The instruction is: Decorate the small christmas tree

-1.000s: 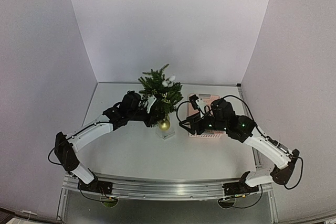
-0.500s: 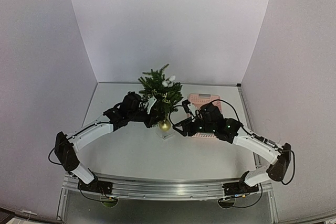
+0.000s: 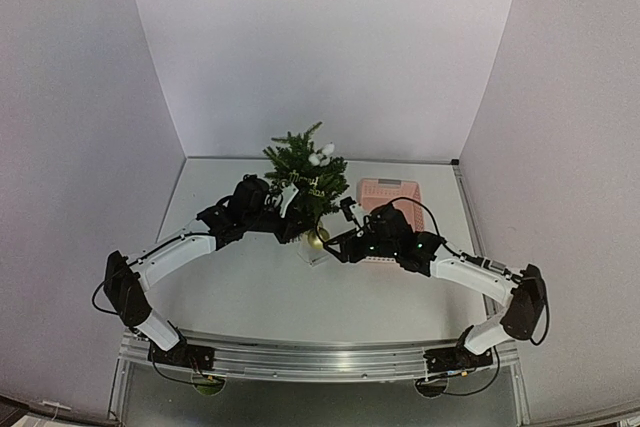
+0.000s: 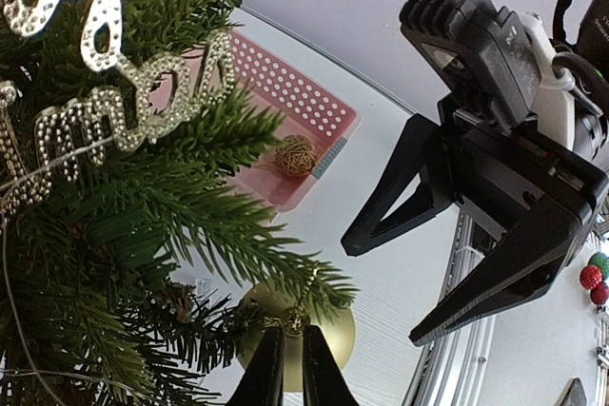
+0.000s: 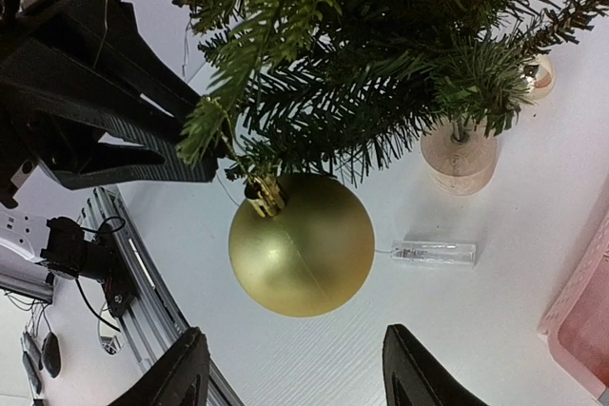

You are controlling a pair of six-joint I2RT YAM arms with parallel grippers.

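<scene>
You've got a white table (image 3: 250, 297) with both arms reaching in toward the middle. The small christmas tree (image 3: 300, 172) stands upright at back-centre, between the two grippers, w/ the pink basket (image 3: 390, 190) just to its right. L gripper (image 4: 291, 338) sits at the tree's lower front branches, right at the cap of the gold bauble (image 5: 303, 244). Its fingers are nearly together w/ only a thin slit between, and you can't tell if they pinch the bauble's hanger or not. R gripper (image 5: 295, 332) is beside the tree on the basket side, jaws spread wide and holding nothing, pointed at the bauble but apart from it. The bauble hangs off a low branch, above the tabletop. A silver glitter script ornament (image 4: 143, 102) sits higher in the branches, and white bits (image 3: 322, 154) are near the top. The pale round base (image 5: 459, 161) rests on the table, w/ a clear battery box (image 5: 433, 253) lying just beside it. One small wicker ball (image 4: 295, 155) lies in the basket.
</scene>
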